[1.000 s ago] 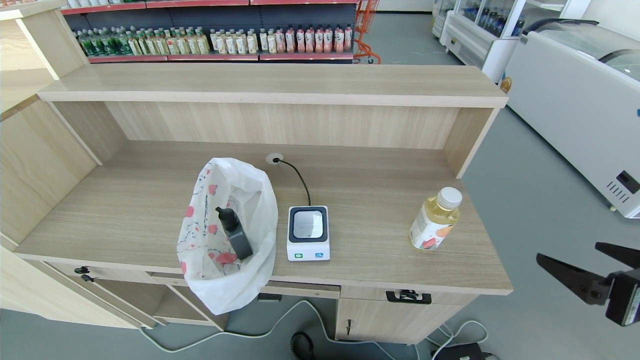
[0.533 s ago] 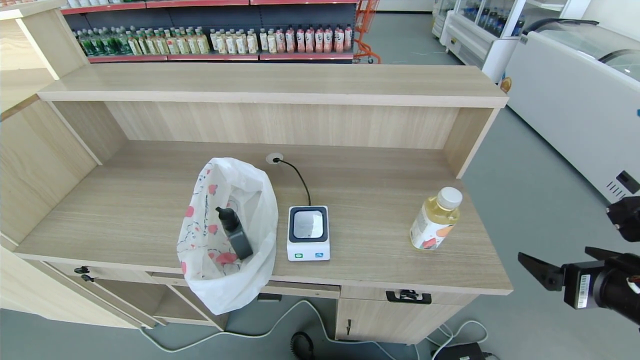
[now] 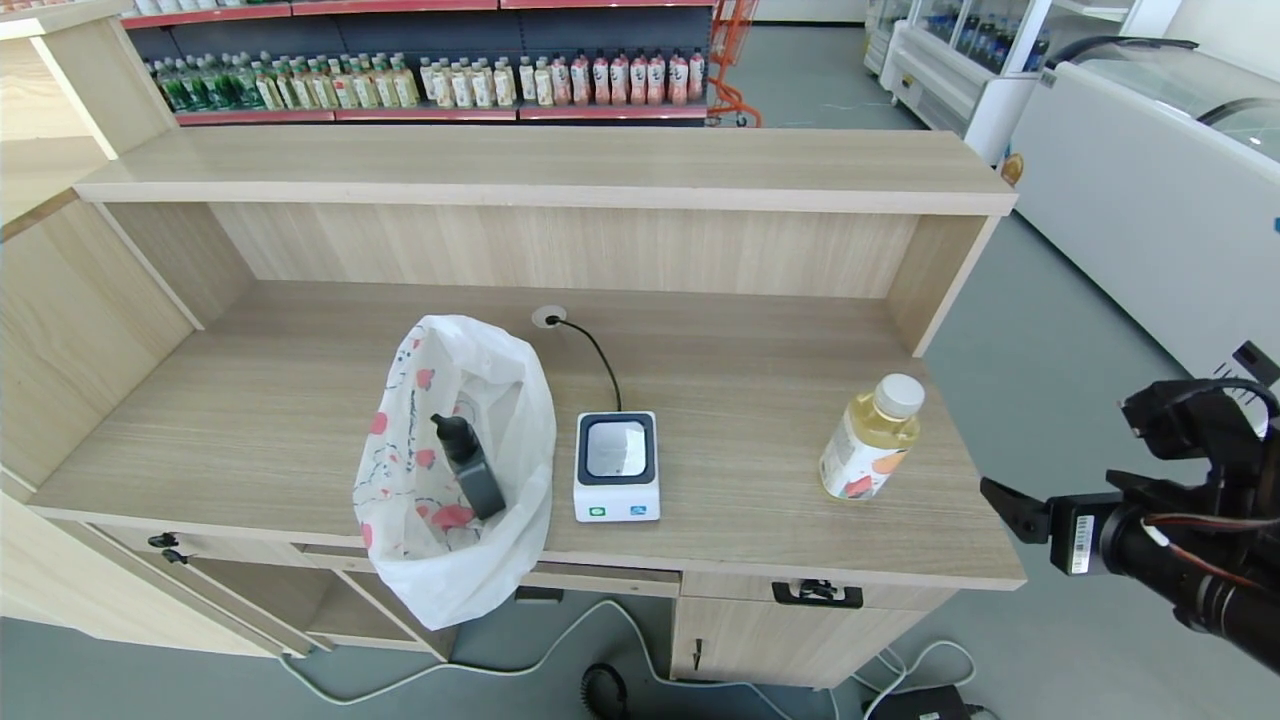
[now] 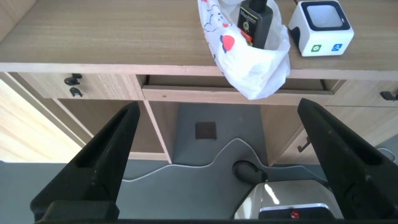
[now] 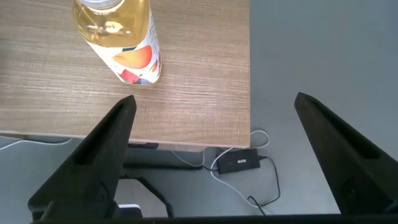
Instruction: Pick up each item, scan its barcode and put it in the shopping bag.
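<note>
A yellow drink bottle (image 3: 872, 437) with a white cap stands upright near the counter's right end, also seen from above (image 5: 118, 37). My right gripper (image 3: 1050, 488) hangs open beyond the counter's right edge, level with the bottle and apart from it; in its wrist view (image 5: 214, 102) nothing is between its fingers. The white shopping bag (image 3: 455, 470) with red prints sags over the front edge, with a dark bottle (image 3: 468, 467) inside. The white scanner (image 3: 617, 465) sits just right of the bag. My left gripper (image 4: 219, 109) is open, low before the counter, below the bag (image 4: 249, 46).
The wooden counter (image 3: 700, 380) has a raised back ledge and side walls. The scanner's black cable (image 3: 595, 355) runs to a hole at the back. Cables (image 3: 560, 650) lie on the floor below. Freezers (image 3: 1150, 190) stand to the right.
My right gripper has moved left and down, closer to the counter's right end and the drink bottle, with more of the arm entering view. Nothing on the counter moved.
</note>
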Robot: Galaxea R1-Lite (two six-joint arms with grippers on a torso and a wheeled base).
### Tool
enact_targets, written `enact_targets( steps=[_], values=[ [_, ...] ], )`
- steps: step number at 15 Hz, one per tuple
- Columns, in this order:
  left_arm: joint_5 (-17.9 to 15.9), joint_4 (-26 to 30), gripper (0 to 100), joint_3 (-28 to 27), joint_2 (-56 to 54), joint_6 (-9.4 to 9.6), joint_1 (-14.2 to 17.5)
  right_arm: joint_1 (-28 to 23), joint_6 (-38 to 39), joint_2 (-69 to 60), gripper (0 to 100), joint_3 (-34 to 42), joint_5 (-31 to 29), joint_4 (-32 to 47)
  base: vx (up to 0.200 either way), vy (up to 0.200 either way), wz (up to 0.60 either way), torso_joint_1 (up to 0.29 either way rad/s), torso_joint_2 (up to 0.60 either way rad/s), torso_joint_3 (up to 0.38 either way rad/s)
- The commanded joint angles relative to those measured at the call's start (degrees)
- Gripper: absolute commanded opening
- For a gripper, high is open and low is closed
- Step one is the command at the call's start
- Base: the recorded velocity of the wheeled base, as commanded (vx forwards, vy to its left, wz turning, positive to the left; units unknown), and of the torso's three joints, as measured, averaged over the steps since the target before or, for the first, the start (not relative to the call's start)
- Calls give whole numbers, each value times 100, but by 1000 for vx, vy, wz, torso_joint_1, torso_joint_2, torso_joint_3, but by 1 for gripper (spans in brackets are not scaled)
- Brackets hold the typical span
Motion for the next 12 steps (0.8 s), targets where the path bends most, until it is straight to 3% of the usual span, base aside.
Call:
enact_targets(
  steps=[1, 12],
  values=[
    [0, -7, 100, 0, -2, -1, 0, 13, -2, 521, 100, 50, -1, -321, 0, 0, 0, 0, 0, 0],
    [0, 2, 100, 0, -2, -1, 0, 171, -160, 1848, 100, -11, 8, -2034, 0, 0, 0, 0, 0, 0]
  ],
)
